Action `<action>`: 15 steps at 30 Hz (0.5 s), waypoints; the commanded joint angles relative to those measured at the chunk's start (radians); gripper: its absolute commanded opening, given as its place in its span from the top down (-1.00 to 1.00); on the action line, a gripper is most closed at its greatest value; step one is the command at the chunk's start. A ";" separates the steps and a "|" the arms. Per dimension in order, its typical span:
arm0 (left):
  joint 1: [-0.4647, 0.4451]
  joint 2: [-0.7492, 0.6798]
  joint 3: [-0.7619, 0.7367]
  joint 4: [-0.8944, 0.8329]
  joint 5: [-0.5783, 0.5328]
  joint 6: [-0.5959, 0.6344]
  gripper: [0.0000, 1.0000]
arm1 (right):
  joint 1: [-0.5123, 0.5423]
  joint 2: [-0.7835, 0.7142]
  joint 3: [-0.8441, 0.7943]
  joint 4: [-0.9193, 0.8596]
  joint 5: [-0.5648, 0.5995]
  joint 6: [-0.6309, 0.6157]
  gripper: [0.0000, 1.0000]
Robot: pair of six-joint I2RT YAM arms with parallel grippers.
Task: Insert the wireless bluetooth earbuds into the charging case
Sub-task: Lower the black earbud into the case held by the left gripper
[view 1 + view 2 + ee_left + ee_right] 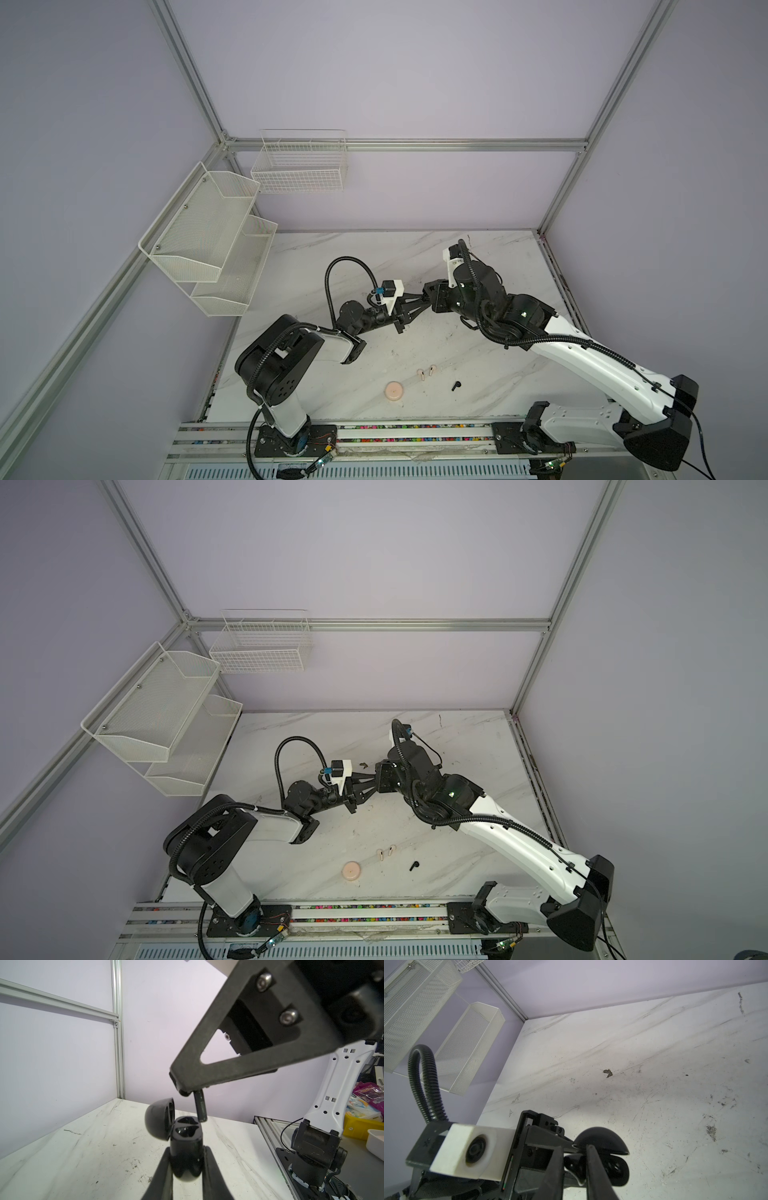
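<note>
While the left claw (187, 1153) is clamped on the body of the black charging case (186, 1138), holding it up off the counter (498, 374) with its lid (159, 1120) swung open, my right claw (184, 1087) is pinched shut on a black earbud (201, 1108) right above it. The stem points down and its tip sits at the rim of one socket; I can't tell whether it touches. Both sockets look empty in the left wrist view. By my reading nothing is seated so far, and this is the first insertion, at the alignment stage.

The rest lies on the counter near its front edge. The second black earbud (456, 385) is loose there. To its left are the two pink earbuds (421, 375), just beside each other. The pink case (394, 391) is near them, lid shut as far as I can see. So I reckon four buds remain to seat, one of them in hand, and the pink case is yet to be opened.
</note>
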 commanded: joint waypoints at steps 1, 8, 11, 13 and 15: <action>0.002 -0.033 0.066 0.079 0.010 -0.009 1.00 | 0.012 -0.022 -0.025 0.028 0.048 0.001 0.73; 0.002 -0.039 0.061 0.079 0.013 -0.010 1.00 | 0.013 -0.039 -0.046 0.036 0.092 0.008 0.75; 0.002 -0.040 0.058 0.080 0.012 -0.010 1.00 | 0.013 -0.045 -0.052 0.053 0.098 0.016 0.76; 0.002 -0.038 0.058 0.079 0.012 -0.010 1.00 | 0.015 -0.042 -0.057 0.062 0.094 0.018 0.76; 0.002 -0.039 0.058 0.079 0.014 -0.011 1.00 | 0.014 -0.038 -0.057 0.065 0.087 0.021 0.76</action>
